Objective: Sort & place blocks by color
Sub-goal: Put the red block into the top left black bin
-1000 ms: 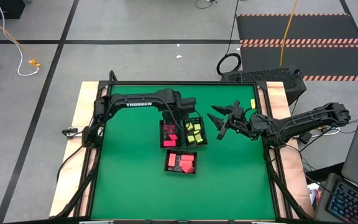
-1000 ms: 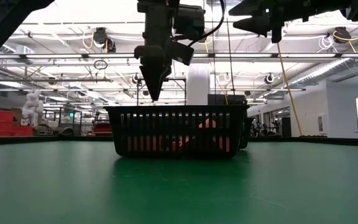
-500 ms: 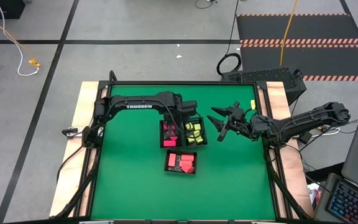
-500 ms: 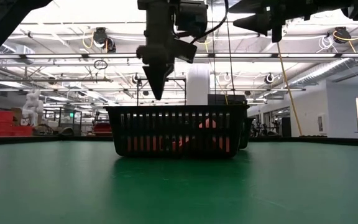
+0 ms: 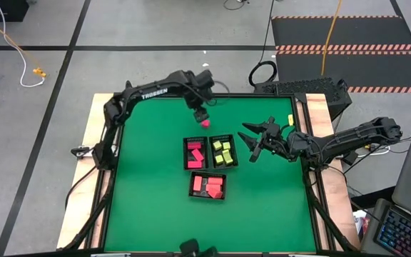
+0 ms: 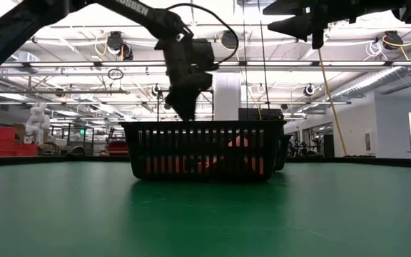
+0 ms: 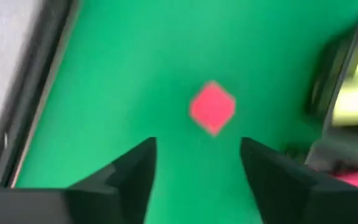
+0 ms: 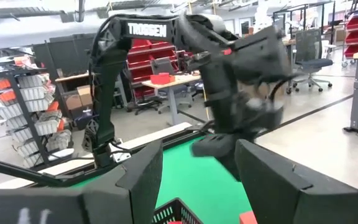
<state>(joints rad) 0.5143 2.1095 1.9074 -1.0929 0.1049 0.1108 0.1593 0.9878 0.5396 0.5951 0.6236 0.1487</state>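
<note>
In the high view, open green table (image 5: 148,193) fills the centre and lower middle of the frame. Three black trays (image 5: 207,185) cluster at centre, two side by side above one. The left gripper (image 5: 200,113) hangs above the trays near the table's top edge, its fingers (image 7: 129,171) spread apart. A red block (image 5: 205,123) shows just below it, seemingly loose; in the left wrist view this block (image 7: 212,107) lies beyond the fingertips on bare green. The right gripper (image 5: 252,142) waits right of the trays, fingers splayed wide. Red blocks fill two trays, yellow-green blocks (image 5: 222,151) one.
</note>
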